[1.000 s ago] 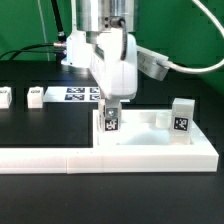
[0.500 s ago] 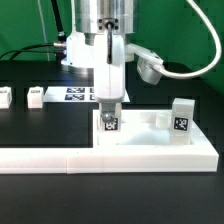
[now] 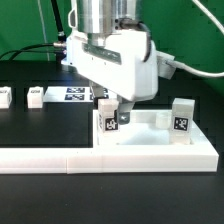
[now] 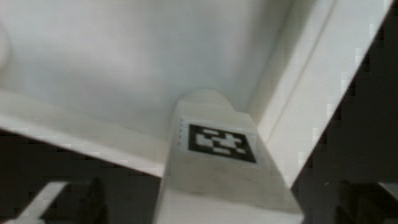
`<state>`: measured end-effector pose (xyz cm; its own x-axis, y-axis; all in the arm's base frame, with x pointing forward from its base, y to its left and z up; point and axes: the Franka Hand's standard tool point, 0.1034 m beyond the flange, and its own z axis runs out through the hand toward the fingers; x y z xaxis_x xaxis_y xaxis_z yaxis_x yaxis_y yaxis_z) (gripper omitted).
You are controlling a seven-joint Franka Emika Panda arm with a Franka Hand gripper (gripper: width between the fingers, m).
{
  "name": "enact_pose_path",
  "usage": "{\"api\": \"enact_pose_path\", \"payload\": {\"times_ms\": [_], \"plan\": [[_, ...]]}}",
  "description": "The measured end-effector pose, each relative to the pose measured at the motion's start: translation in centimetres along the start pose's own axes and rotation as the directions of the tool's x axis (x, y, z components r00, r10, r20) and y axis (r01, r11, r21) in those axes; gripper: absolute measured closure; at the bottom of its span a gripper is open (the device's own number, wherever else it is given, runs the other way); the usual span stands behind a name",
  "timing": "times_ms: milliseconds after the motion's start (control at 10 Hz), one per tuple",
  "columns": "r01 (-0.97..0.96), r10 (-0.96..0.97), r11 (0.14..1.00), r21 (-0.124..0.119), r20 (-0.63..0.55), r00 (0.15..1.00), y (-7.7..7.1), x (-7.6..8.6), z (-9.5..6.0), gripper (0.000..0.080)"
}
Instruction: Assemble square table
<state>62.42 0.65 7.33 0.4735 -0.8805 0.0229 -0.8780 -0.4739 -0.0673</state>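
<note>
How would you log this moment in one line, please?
gripper: open over leg | leg: upright in tabletop corner | second leg: upright on tabletop

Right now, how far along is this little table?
About halfway, it seems. Done: one leg stands upright in the tabletop at the exterior view's right. In hand: a second leg stands in another corner, with the fingers open just over it; whether it is fully fastened I cannot tell. Left: two legs sit loose on the black table.
</note>
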Motion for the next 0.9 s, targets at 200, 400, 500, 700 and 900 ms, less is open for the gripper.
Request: {"api": "enact_pose_path", "payload": {"times_ms": [200, 400, 500, 700, 900], "plan": [[0.223, -0.222, 0.975, 0.004, -0.005, 0.975, -0.12, 0.06, -0.09, 0.015], [0.416, -0.416, 0.909, 0.007, -0.018, 0.909, -0.05, 0.29, -0.17, 0.015], [0.478, -0.477, 0.878, 0.006, -0.026, 0.878, 0.08, 0.32, -0.14, 0.015], [0.625, -0.625, 0.781, 0.002, -0.033, 0.78, 0.11, 0.27, -0.09, 0.015], [0.72, -0.72, 0.694, -0.004, -0.034, 0.693, 0.09, 0.28, -0.1, 0.015]]}}
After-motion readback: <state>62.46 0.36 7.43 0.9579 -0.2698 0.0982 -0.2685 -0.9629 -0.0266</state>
